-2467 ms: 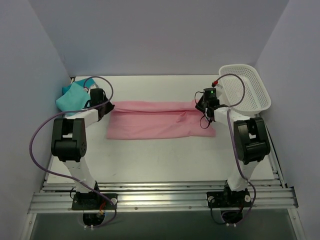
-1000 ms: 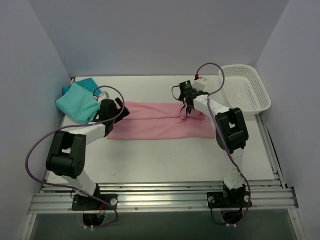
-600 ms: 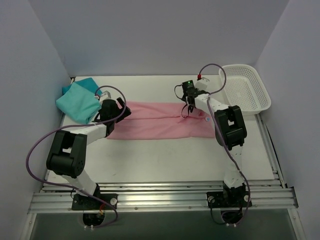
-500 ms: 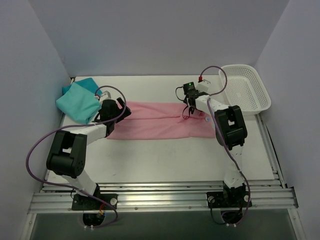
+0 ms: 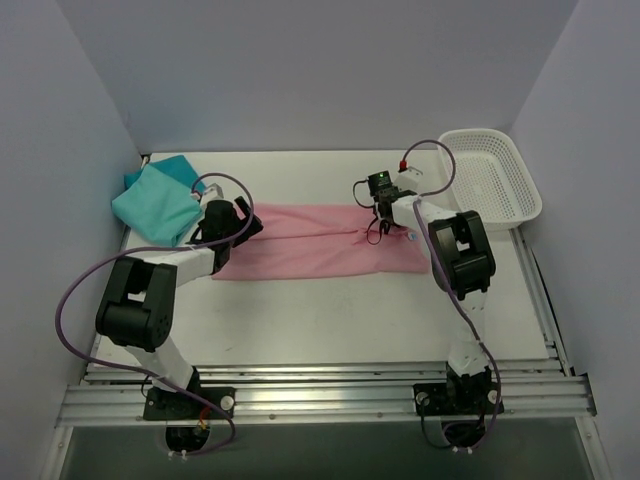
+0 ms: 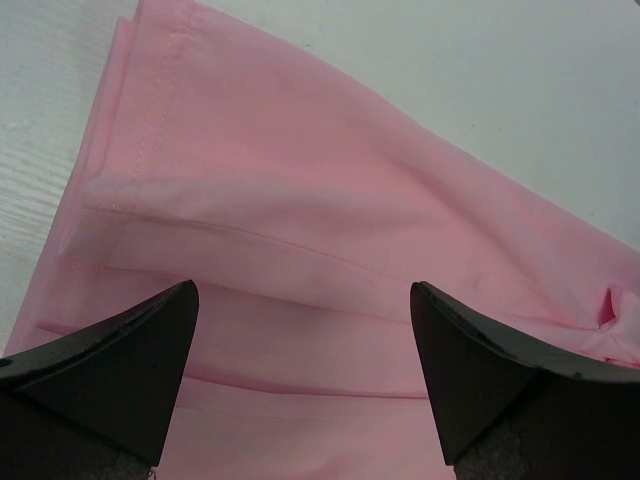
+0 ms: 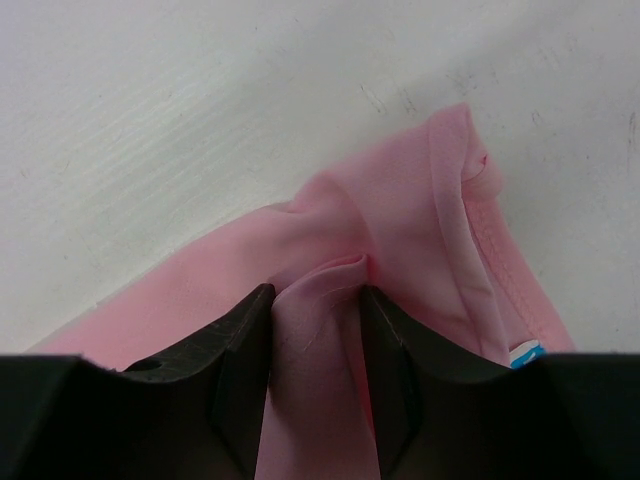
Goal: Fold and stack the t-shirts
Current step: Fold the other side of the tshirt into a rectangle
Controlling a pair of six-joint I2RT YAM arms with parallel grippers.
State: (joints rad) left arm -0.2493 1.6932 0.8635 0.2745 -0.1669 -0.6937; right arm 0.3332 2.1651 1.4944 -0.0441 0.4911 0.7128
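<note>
The light pink t-shirt lies folded into a long band across the middle of the table. My left gripper hovers over its left end, open wide, with layered folds and a hem between the spread fingers. My right gripper is down on the band's right part, near the far edge. In the right wrist view its fingers pinch a raised fold of pink cloth that fills the gap between them. The teal t-shirt lies folded at the far left corner.
A white mesh basket stands at the far right, beside the right arm. Purple walls close in the table on three sides. A metal rail runs along the near edge. A blue label peeks from the pink cloth.
The right gripper's fingers have closed in on a fold of the pink t-shirt and shifted slightly nearer. The left gripper has stayed open over the shirt's left end.
</note>
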